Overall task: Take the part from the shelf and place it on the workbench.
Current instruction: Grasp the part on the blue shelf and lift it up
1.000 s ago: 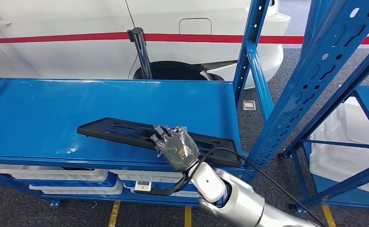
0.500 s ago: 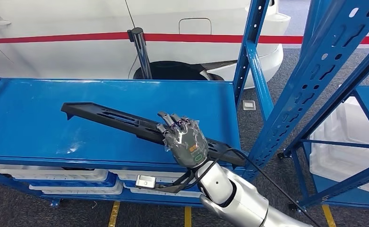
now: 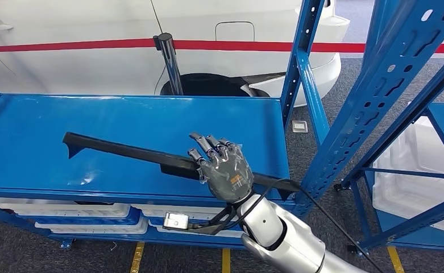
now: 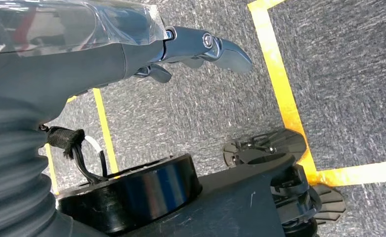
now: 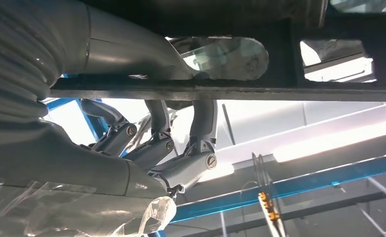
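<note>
The part (image 3: 117, 149) is a long, flat black plastic strip; it hangs tilted on edge above the blue shelf (image 3: 37, 131), its left end raised. My right hand (image 3: 226, 173) grips it toward its right end, fingers over the top. In the right wrist view the part (image 5: 260, 91) runs as a dark bar between the thumb (image 5: 131, 49) and the fingers (image 5: 200, 123). My left hand (image 4: 82, 54) hangs over the grey floor, fingers stretched out and holding nothing.
Blue rack uprights (image 3: 299, 62) stand right of the part, and a second rack (image 3: 401, 85) is further right. A white car (image 3: 94, 34) and a silver pole (image 3: 171, 62) are behind the shelf. White trays (image 3: 66, 210) lie on the lower level. Yellow lines (image 4: 279, 84) mark the floor.
The part lay flat on the shelf; my right hand has lifted it and turned it onto its edge, the left end swinging up and leftward.
</note>
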### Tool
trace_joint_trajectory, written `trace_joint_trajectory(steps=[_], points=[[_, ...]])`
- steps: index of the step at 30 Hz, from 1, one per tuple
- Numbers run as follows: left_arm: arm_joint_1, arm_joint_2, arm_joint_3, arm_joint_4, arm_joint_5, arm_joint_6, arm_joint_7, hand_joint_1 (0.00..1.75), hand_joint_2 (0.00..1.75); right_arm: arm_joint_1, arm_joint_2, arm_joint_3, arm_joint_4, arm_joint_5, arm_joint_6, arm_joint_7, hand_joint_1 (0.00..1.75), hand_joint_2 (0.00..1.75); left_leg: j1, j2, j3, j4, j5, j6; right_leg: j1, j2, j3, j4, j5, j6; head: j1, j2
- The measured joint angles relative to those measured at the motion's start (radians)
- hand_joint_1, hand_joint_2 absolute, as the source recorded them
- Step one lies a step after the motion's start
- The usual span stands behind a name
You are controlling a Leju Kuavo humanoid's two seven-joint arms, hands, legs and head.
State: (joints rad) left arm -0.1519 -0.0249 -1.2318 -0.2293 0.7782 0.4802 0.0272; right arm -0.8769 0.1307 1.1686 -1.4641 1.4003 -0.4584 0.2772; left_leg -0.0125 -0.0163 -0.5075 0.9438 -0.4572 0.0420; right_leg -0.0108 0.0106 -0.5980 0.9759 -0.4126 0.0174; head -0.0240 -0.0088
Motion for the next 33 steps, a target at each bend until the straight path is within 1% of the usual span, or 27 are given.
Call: trace_joint_trajectory(steps=[1, 3, 4, 5, 6, 8, 9, 10, 11, 12, 13, 14, 15, 18, 19, 20, 21, 23, 24, 25, 26, 27, 28, 29, 30, 31, 33], points=[[0.000, 0.000, 0.000, 0.000, 0.000, -0.001, -0.001, 0.00, 1.75, 0.001, 0.000, 0.001, -0.003, 0.000, 0.002, -0.002, 1.75, 1.75, -0.001, 0.000, -0.001, 0.001, 0.000, 0.004, -0.002, 0.000, 0.000, -0.002, 0.002, 0.003, 0.000, 0.000], [-0.001, -0.001, 0.000, 0.000, -0.002, -0.004, -0.002, 0.00, 1.75, 0.003, 0.000, 0.001, -0.010, 0.000, 0.005, -0.004, 1.75, 1.75, 0.003, 0.002, 0.006, -0.016, 0.015, 0.011, 0.001, 0.001, 0.003, -0.005, 0.004, 0.009, 0.000, 0.000], [-0.002, -0.002, 0.000, 0.000, -0.003, -0.006, -0.002, 0.00, 1.75, 0.003, 0.000, 0.000, -0.014, 0.000, 0.005, -0.004, 1.75, 1.75, 0.008, 0.004, 0.011, -0.030, 0.025, 0.013, 0.002, 0.001, -0.001, 0.004, -0.008, 0.014, 0.000, 0.000], [-0.003, -0.002, 0.000, 0.000, -0.004, -0.007, -0.002, 0.00, 1.75, 0.003, -0.001, 0.000, -0.018, 0.000, 0.005, -0.004, 1.75, 1.75, 0.014, 0.007, 0.015, -0.043, 0.036, 0.015, 0.004, 0.000, -0.012, 0.035, -0.031, 0.019, 0.000, 0.000], [-0.004, -0.003, 0.000, 0.000, -0.004, -0.008, -0.002, 0.00, 1.75, 0.004, -0.002, 0.000, -0.021, 0.000, 0.005, -0.004, 1.75, 1.75, 0.018, 0.010, 0.017, -0.050, 0.042, 0.015, 0.001, 0.000, -0.034, 0.088, -0.065, 0.023, 0.001, 0.000], [-0.004, -0.004, 0.000, 0.000, -0.004, -0.011, -0.002, 0.00, 1.75, 0.007, -0.006, 0.000, -0.024, 0.000, 0.006, -0.004, 1.75, 1.75, 0.022, 0.013, 0.015, -0.052, 0.046, 0.014, -0.005, -0.001, -0.088, 0.221, -0.124, 0.036, 0.001, 0.000], [-0.003, -0.004, 0.000, 0.000, -0.004, -0.012, -0.002, 0.00, 1.75, 0.010, -0.008, 0.000, -0.024, -0.001, 0.007, -0.005, 1.75, 1.75, 0.025, 0.014, 0.014, -0.052, 0.046, 0.012, -0.011, -0.002, -0.102, 0.258, -0.131, 0.043, 0.001, 0.000], [-0.003, -0.004, 0.000, 0.000, -0.004, -0.013, -0.002, 0.00, 1.75, 0.011, -0.010, 0.000, -0.024, -0.002, 0.007, -0.005, 1.75, 1.75, 0.029, 0.014, 0.014, -0.050, 0.046, 0.009, -0.016, -0.004, -0.099, 0.259, -0.119, 0.050, 0.001, 0.000], [-0.004, -0.004, 0.000, 0.000, -0.004, -0.013, -0.001, 0.00, 1.75, 0.012, -0.011, 0.000, -0.024, -0.003, 0.008, -0.006, 1.75, 1.75, 0.034, 0.014, 0.013, -0.047, 0.044, 0.004, -0.022, -0.006, -0.074, 0.216, -0.090, 0.057, 0.001, 0.000], [-0.004, -0.004, 0.000, 0.000, -0.004, -0.013, -0.001, 0.00, 1.75, 0.012, -0.012, 0.000, -0.025, -0.005, 0.008, -0.007, 1.75, 1.75, 0.039, 0.014, 0.011, -0.040, 0.041, -0.004, -0.029, -0.009, -0.035, 0.142, -0.057, 0.067, 0.001, 0.000], [-0.006, -0.003, 0.000, 0.000, -0.005, -0.013, -0.001, 0.00, 1.75, 0.012, -0.012, 0.001, -0.026, -0.006, 0.008, -0.008, 1.75, 1.75, 0.041, 0.012, 0.007, -0.033, 0.037, -0.014, -0.031, -0.009, 0.002, 0.076, -0.035, 0.073, 0.001, 0.000], [-0.008, -0.002, 0.000, 0.000, -0.005, -0.013, 0.000, 0.00, 1.75, 0.011, -0.011, 0.001, -0.028, -0.007, 0.008, -0.009, 1.75, 1.75, 0.042, 0.011, 0.002, -0.024, 0.033, -0.024, -0.032, -0.007, 0.024, 0.032, -0.021, 0.073, 0.001, 0.000], [-0.010, -0.002, 0.000, 0.000, -0.006, -0.013, 0.000, 0.00, 1.75, 0.011, -0.011, 0.002, -0.030, -0.008, 0.008, -0.009, 1.75, 1.75, 0.040, 0.008, -0.005, -0.015, 0.031, -0.032, -0.033, -0.005, 0.032, 0.011, -0.022, 0.066, 0.001, 0.000], [-0.012, -0.002, 0.000, 0.000, -0.007, -0.013, 0.001, 0.00, 1.75, 0.008, -0.008, 0.003, -0.034, -0.009, 0.008, -0.010, 1.75, 1.75, 0.042, 0.005, -0.022, -0.002, 0.033, -0.049, -0.031, 0.000, 0.013, 0.019, -0.026, 0.029, 0.000, 0.000], [-0.011, -0.002, 0.000, 0.000, -0.007, -0.012, 0.002, 0.00, 1.75, 0.007, -0.007, 0.003, -0.034, -0.009, 0.008, -0.010, 1.75, 1.75, 0.044, 0.006, -0.029, 0.010, 0.021, -0.052, -0.030, 0.000, 0.007, 0.019, -0.021, 0.019, 0.000, 0.000], [-0.012, -0.001, 0.000, 0.000, -0.008, -0.012, 0.002, 0.00, 1.75, 0.006, -0.007, 0.003, -0.034, -0.009, 0.008, -0.010, 1.75, 1.75, 0.046, 0.007, -0.044, 0.043, -0.006, -0.053, -0.029, 0.000, 0.001, 0.018, -0.015, 0.010, 0.000, 0.000], [-0.012, -0.001, 0.000, 0.000, -0.009, -0.012, 0.003, 0.00, 1.75, 0.005, -0.006, 0.003, -0.034, -0.009, 0.008, -0.010, 1.75, 1.75, 0.046, 0.008, -0.066, 0.097, -0.046, -0.054, -0.027, 0.000, -0.006, 0.017, -0.009, 0.001, 0.000, 0.000], [-0.013, -0.001, 0.000, 0.000, -0.011, -0.012, 0.005, 0.00, 1.75, 0.004, -0.006, 0.003, -0.034, -0.009, 0.008, -0.010, 1.75, 1.75, 0.043, 0.009, -0.121, 0.244, -0.133, -0.052, -0.020, -0.001, -0.023, 0.017, 0.003, -0.009, 0.000, 0.000], [-0.014, -0.001, 0.000, 0.000, -0.012, -0.012, 0.007, 0.00, 1.75, 0.005, -0.007, 0.003, -0.034, -0.010, 0.008, -0.010, 1.75, 1.75, 0.041, 0.009, -0.137, 0.297, -0.156, -0.050, -0.015, -0.001, -0.031, 0.017, 0.010, -0.011, 0.000, 0.000], [-0.014, -0.001, 0.000, 0.000, -0.013, -0.012, 0.009, 0.00, 1.75, 0.005, -0.007, 0.004, -0.034, -0.010, 0.008, -0.011, 1.75, 1.75, 0.038, 0.009, -0.136, 0.316, -0.160, -0.045, -0.010, -0.001, -0.039, 0.017, 0.017, -0.013, 0.000, 0.000], [-0.015, -0.001, 0.000, 0.000, -0.014, -0.012, 0.011, 0.00, 1.75, 0.005, -0.007, 0.004, -0.034, -0.011, 0.007, -0.011, 1.75, 1.75, 0.034, 0.009, -0.114, 0.292, -0.145, -0.037, -0.004, -0.001, -0.047, 0.017, 0.024, -0.015, 0.000, 0.000], [-0.017, -0.001, 0.000, 0.000, -0.015, -0.012, 0.012, 0.00, 1.75, 0.004, -0.007, 0.005, -0.034, -0.012, 0.007, -0.012, 1.75, 1.75, 0.027, 0.009, -0.073, 0.230, -0.119, -0.025, 0.000, 0.000, -0.055, 0.017, 0.031, -0.015, 0.000, 0.000], [-0.019, -0.001, 0.000, 0.000, -0.016, -0.012, 0.013, 0.00, 1.75, 0.004, -0.006, 0.005, -0.035, -0.014, 0.006, -0.012, 1.75, 1.75, 0.019, 0.009, -0.022, 0.148, -0.095, -0.010, 0.003, 0.000, -0.060, 0.017, 0.038, -0.015, 0.000, 0.000], [-0.022, 0.000, 0.000, 0.000, -0.018, -0.012, 0.013, 0.00, 1.75, 0.003, -0.006, 0.005, -0.036, -0.016, 0.005, -0.012, 1.75, 1.75, 0.011, 0.011, 0.022, 0.076, -0.074, 0.000, 0.005, 0.000, -0.064, 0.016, 0.046, -0.013, 0.000, 0.000], [-0.024, 0.000, 0.000, 0.000, -0.019, -0.011, 0.014, 0.00, 1.75, 0.002, -0.006, 0.005, -0.037, -0.017, 0.005, -0.013, 1.75, 1.75, 0.004, 0.012, 0.050, 0.027, -0.060, 0.006, 0.006, -0.001, -0.065, 0.013, 0.053, -0.010, 0.000, 0.000], [-0.026, 0.000, 0.000, 0.000, -0.019, -0.011, 0.014, 0.00, 1.75, 0.002, -0.005, 0.005, -0.038, -0.018, 0.004, -0.013, 1.75, 1.75, -0.002, 0.013, 0.061, 0.003, -0.053, 0.008, 0.004, -0.002, -0.066, 0.011, 0.061, -0.005, 0.000, 0.000], [-0.026, -0.001, 0.000, 0.000, -0.020, -0.011, 0.016, 0.00, 1.75, 0.002, -0.004, 0.005, -0.040, -0.018, 0.004, -0.014, 1.75, 1.75, -0.006, 0.012, 0.049, -0.005, -0.034, 0.007, 0.004, -0.004, -0.068, 0.002, 0.081, 0.008, 0.000, 0.000]])
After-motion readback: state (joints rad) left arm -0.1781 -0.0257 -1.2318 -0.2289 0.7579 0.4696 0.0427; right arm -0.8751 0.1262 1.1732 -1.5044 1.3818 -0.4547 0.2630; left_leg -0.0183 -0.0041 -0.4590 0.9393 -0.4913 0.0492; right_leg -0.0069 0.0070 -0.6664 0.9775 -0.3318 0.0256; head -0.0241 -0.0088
